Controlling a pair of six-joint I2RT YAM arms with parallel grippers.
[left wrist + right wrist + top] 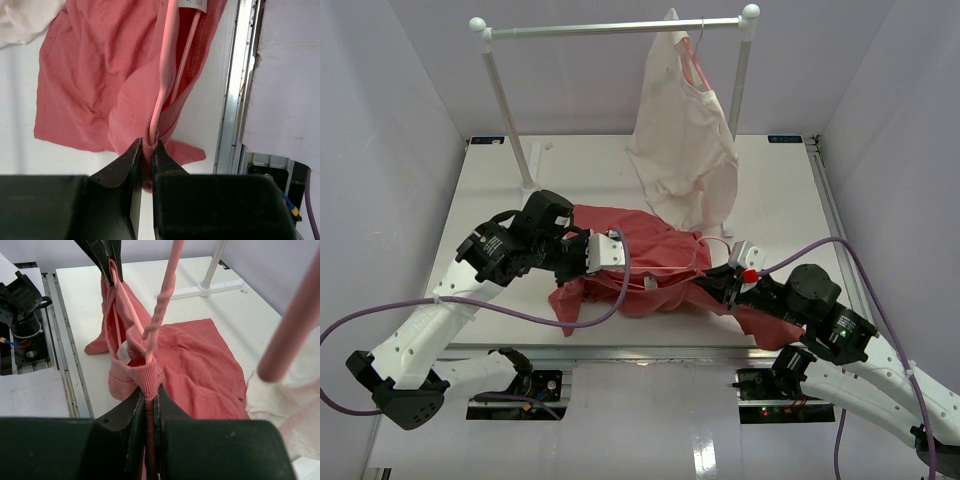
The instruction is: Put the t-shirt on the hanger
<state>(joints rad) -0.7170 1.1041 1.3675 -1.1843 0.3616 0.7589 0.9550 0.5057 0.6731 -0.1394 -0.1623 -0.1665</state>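
Note:
The salmon t-shirt (630, 228) lies crumpled mid-table between my two grippers. It also shows in the left wrist view (90, 75) and the right wrist view (200, 360). The thin pink wire hanger (159, 310) sits inside the collar, with its twisted neck and hook rising out of the opening. One of its arms runs through the collar in the left wrist view (167, 60). My left gripper (623, 258) (147, 142) is shut on one end of the collar. My right gripper (718, 280) (149, 390) is shut on the ribbed collar at the other end. The collar is stretched between them.
A cream garment (680, 130) hangs on another pink hanger from the white rail (610, 28) at the back, its hem close to the shirt. The rail's post and foot (210, 285) stand on the table. The table's metal front edge (235, 100) is close to the shirt.

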